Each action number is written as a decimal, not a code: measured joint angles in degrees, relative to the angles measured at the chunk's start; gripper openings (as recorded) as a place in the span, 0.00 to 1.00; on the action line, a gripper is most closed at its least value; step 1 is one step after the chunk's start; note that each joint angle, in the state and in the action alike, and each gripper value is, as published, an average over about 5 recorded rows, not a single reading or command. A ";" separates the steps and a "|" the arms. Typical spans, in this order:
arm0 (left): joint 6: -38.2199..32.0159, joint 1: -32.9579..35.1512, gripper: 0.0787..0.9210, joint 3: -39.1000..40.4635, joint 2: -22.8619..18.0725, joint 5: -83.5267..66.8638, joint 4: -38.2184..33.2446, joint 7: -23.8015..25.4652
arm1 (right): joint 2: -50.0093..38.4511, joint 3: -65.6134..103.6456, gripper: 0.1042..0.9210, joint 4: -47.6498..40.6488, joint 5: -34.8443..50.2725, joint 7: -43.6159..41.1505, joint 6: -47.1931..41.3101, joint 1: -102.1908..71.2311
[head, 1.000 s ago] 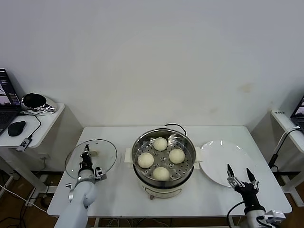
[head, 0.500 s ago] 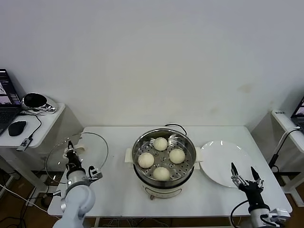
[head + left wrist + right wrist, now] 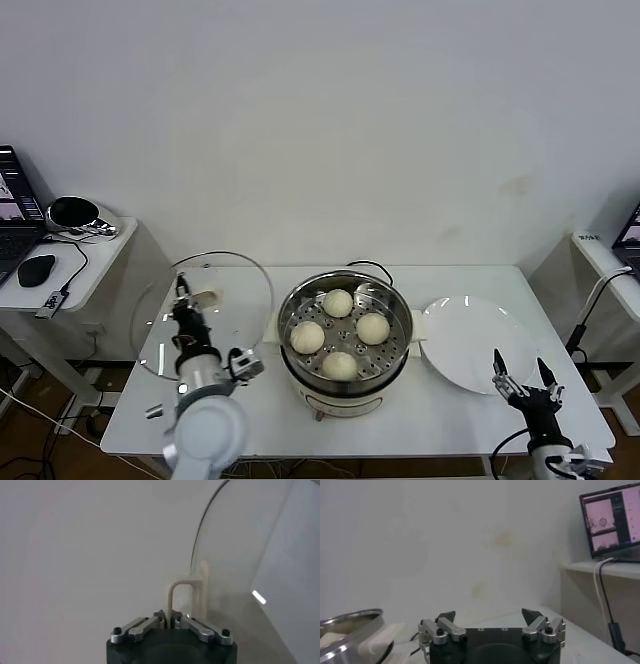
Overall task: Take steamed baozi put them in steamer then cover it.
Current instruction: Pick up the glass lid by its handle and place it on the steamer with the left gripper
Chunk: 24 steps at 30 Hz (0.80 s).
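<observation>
The steamer [image 3: 346, 289] stands mid-table, a shiny steel pot on a white base, uncovered. Several cream-white baozi [image 3: 307, 337] lie on its perforated tray. My left gripper [image 3: 182, 296] is shut on the cream handle [image 3: 182, 593] of the glass lid [image 3: 228, 300]. It holds the lid raised and roughly level just left of the pot, apart from it. In the left wrist view the left gripper [image 3: 171, 622] pinches the handle's thin loop, and the lid [image 3: 250, 555] curves away beyond it. My right gripper [image 3: 520, 375] stands open and holds nothing near the table's front right edge.
A flat white plate [image 3: 470, 340] lies right of the steamer. The steamer's cord [image 3: 365, 265] runs behind it. A side table [image 3: 60, 270] at the left carries a laptop, a mouse and cables. A second laptop [image 3: 612, 522] sits on a shelf at the right.
My left arm has lifted the lid higher over the table's left side and swung it right toward the steamer. The right gripper has shifted a little to the right, still open.
</observation>
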 measured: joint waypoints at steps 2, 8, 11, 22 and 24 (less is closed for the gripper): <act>0.19 -0.40 0.07 1.91 -1.23 1.31 0.22 0.47 | 0.13 0.26 0.88 -0.36 -0.31 0.01 -0.04 0.23; 0.66 -2.51 0.07 7.74 -4.30 4.18 3.04 1.87 | 0.20 1.21 0.88 -1.56 -1.15 0.02 -0.02 0.66; 0.83 -3.94 0.07 10.68 -5.11 4.84 4.83 2.36 | 0.35 1.64 0.88 -2.09 -1.47 0.02 0.06 0.82; 2.12 -10.19 0.07 21.31 -7.28 3.46 11.35 2.50 | 1.47 1.55 0.88 -3.09 -3.15 0.04 0.18 1.08; 2.13 -11.06 0.07 22.91 -7.47 2.73 12.41 2.17 | 1.56 1.49 0.88 -3.27 -3.41 0.04 0.18 1.16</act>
